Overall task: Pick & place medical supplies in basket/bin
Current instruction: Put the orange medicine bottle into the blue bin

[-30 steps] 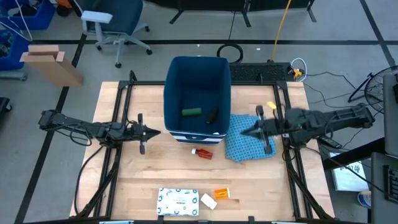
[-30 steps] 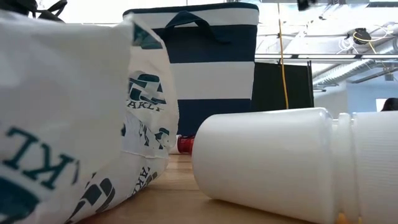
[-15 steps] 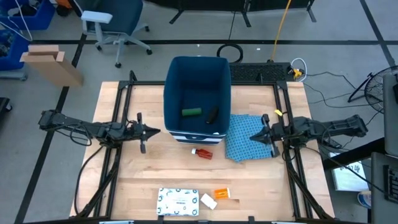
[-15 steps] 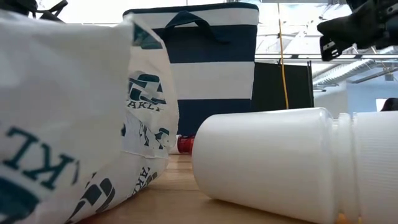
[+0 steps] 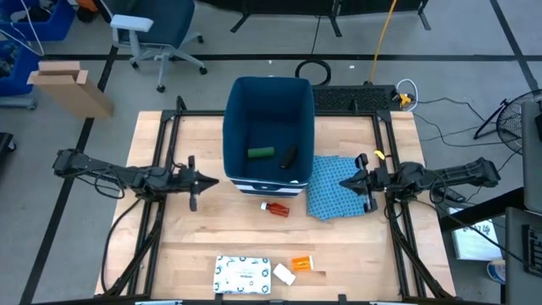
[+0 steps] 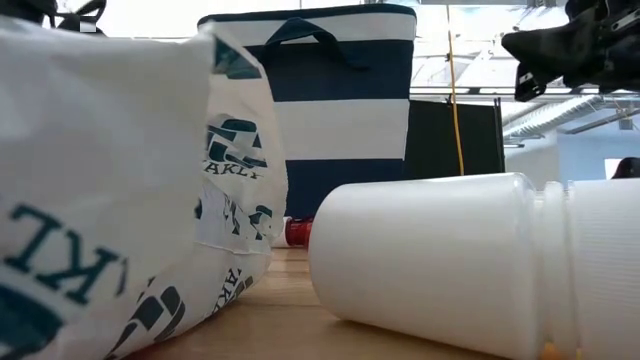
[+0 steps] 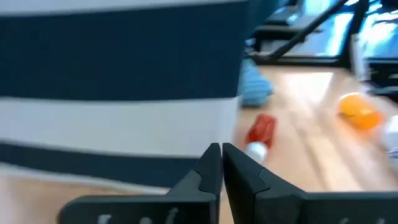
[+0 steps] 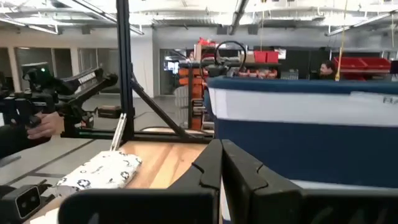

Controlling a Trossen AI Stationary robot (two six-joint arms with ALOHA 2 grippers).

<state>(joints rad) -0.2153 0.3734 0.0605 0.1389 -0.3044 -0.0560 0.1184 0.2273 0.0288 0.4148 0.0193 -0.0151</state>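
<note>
The dark-blue bin (image 5: 269, 127) stands at the table's far middle, with a green item (image 5: 260, 152) and a dark item (image 5: 288, 156) lying inside. The red-white tube (image 5: 274, 207) lies just in front of it. A white speckled packet (image 5: 242, 274), a small white piece (image 5: 284, 274) and an orange bottle (image 5: 302, 264) lie at the near edge. My left gripper (image 5: 207, 179) is shut, left of the bin. My right gripper (image 5: 343, 184) is shut, above the blue cloth (image 5: 339, 195). In the left wrist view the tube (image 7: 261, 130) lies beyond the shut fingers.
The blue patterned cloth lies right of the bin, against its base. In the low view the packet (image 6: 100, 180) and a white bottle (image 6: 430, 260) fill the foreground. Bare wood lies between the tube and the near items. A person (image 8: 326, 67) stands far behind the table.
My right gripper has drawn back a little toward the table's right edge and come down; it has entered the low view at the upper right. The left arm and all items have kept still.
</note>
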